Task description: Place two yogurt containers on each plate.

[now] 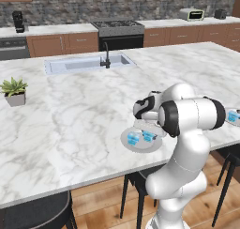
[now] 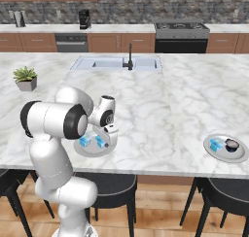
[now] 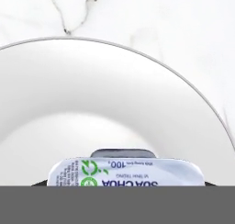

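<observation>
**Here, the arm hovers low over a plate holding two yogurt cups**

Here, a white marble island counter (image 2: 170,100) fills the scene. Two grey plates sit along its near edge, well apart. The near plate (image 1: 129,143) lies directly under the robot's hand, at about 6 o'clock on the counter in the left base view. Two yogurt containers rest on it, side by side and upright, tops facing up: the first cup (image 1: 134,138) and the second cup (image 1: 149,136). The gripper (image 1: 151,128) sits just above the second cup; whether its fingers are spread or closed on the cup cannot be told.

In the hand view, that cup's printed foil lid (image 3: 126,172) lies flat at 6 o'clock, its long axis running from 9 to 3 o'clock, with the plate's pale rim (image 3: 183,81) curving above it.

The far plate (image 2: 241,157) sits at 3 o'clock in the right base view. It carries a third yogurt cup (image 2: 216,144), upright, beside a small dark fourth cup.

Four cups are counted in all.
</observation>
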